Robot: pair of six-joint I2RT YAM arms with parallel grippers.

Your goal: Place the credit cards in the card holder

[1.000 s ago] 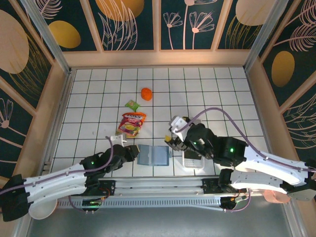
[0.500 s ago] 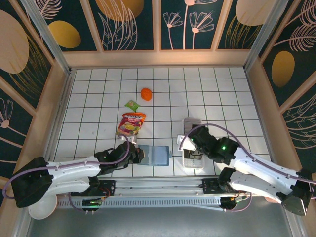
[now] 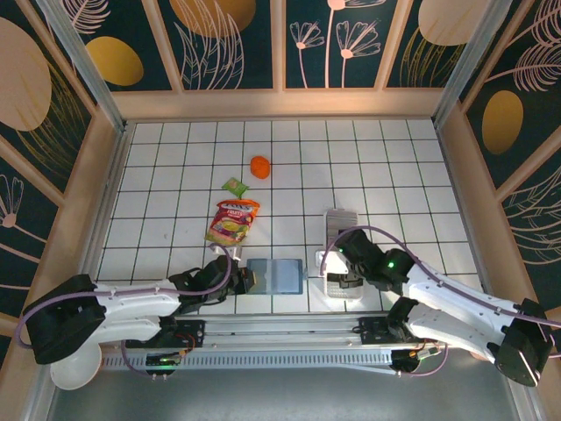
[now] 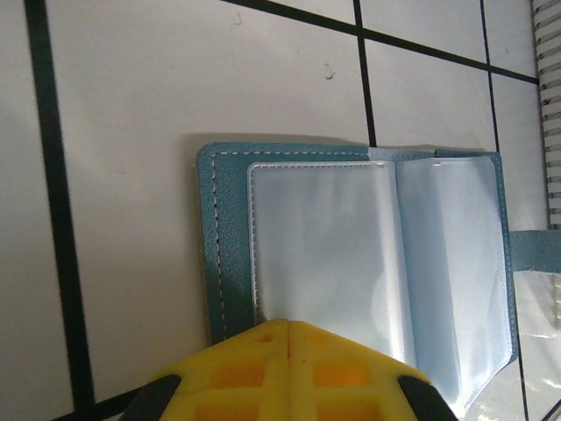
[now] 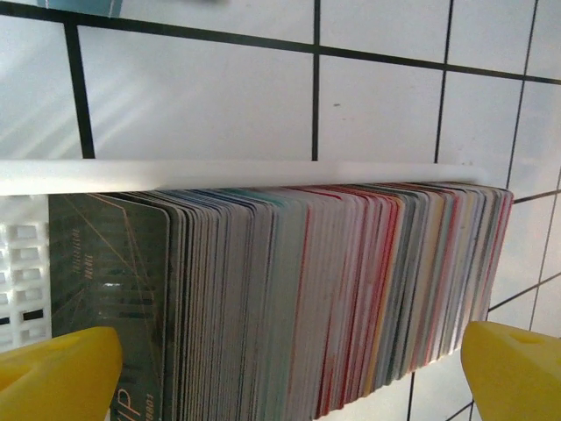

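1. The credit cards stand on edge in a dense row inside the white tray, at the near right of the counter. The row looks whole, so I judge that no card has gone across yet.
2. The card holder lies opened flat on the counter just left of the tray. Its clear sleeves face up and are empty.
3. A second ago the right pincer hung raised between holder and tray, only partly spread. It has since come down over the tray and is now fully released, with one yellow finger off each end of the row. It grasps nothing.
4. The left pincer was just beside the holder's left edge. It has slid onto that edge and is clenched tip to tip with nothing between, apparently pinning the holder down.
5. For the task this reads as the set-up finished: the holder is steadied and the picking arm is in place. The jaws bracket the whole row, so the next move calls for singling out one card, not squeezing the stack.
6. Farther up the counter, the snack pouch and an orange piece lie well apart from the work and have not moved.
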